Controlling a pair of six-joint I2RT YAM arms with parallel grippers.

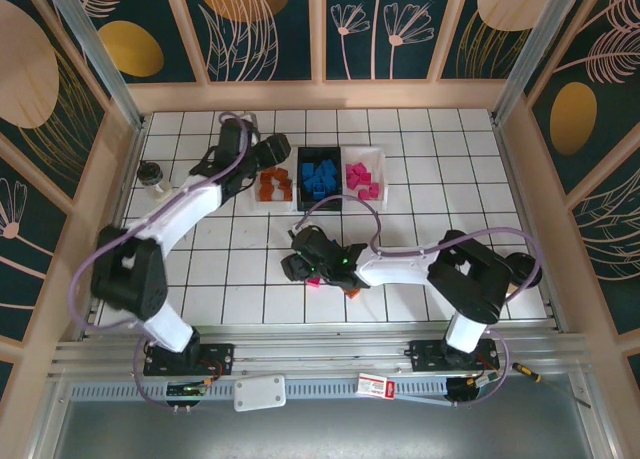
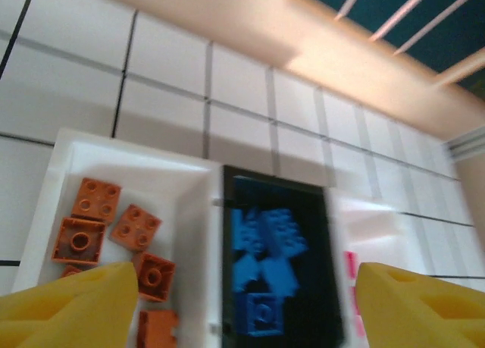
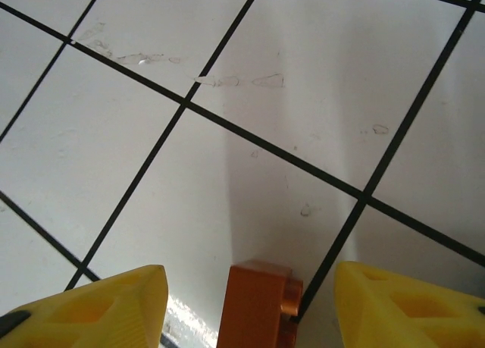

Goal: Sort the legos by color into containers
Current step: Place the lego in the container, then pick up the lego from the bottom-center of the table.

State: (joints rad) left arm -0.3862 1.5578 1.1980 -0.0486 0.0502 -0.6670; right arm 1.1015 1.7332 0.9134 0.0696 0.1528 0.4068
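Right pincer (image 3: 246, 278) spread astride an orange lego (image 3: 258, 306); left pincer (image 2: 246, 281) spread above the containers (image 2: 136, 155).

Orange-brown legos (image 1: 274, 185) in white tray (image 2: 182, 181), blue legos (image 1: 320, 176) in black tray (image 1: 300, 179), magenta pink legos (image 1: 362, 182), white bench (image 1: 440, 199) with black grid lines, yellow end effector fingers (image 3: 98, 306)

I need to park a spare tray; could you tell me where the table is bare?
Bare: tiles between the right tray and right wall, and the far row behind the trays. Crowded: the trays by the left gripper, and around the right gripper and loose legos.
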